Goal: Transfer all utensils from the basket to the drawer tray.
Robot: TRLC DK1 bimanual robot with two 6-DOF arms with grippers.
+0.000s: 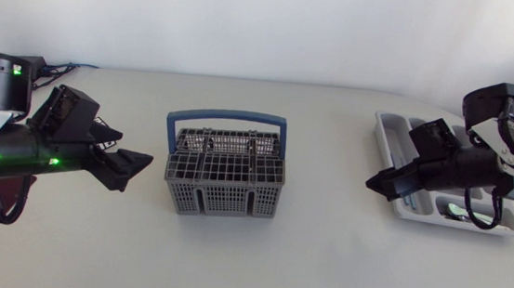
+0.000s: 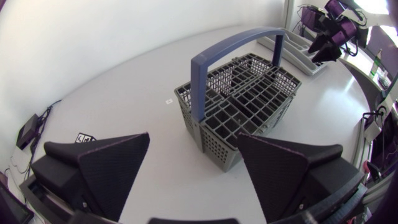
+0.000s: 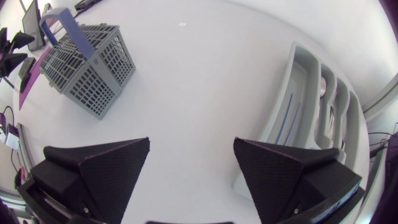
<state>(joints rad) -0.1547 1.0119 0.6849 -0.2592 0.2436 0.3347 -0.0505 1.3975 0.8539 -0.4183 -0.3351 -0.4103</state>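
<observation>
The grey mesh basket (image 1: pixel 225 172) with a blue handle stands mid-table, and no utensil shows inside it. The grey drawer tray (image 1: pixel 390 137) lies at the right edge. Slim utensils (image 3: pixel 287 121) lie in the tray's (image 3: pixel 305 68) long compartment. My left gripper (image 1: pixel 133 169) hangs open just left of the basket (image 2: pixel 242 106), with nothing between its fingers. My right gripper (image 1: pixel 382 186) is open and empty over the tray's near left corner, pointing toward the basket (image 3: pixel 93 68). Bare table shows between its fingers (image 3: pixel 106 165).
A wide stretch of white table lies between the basket and the tray. A small dark device with cables (image 2: pixel 30 129) sits near the table's far left edge.
</observation>
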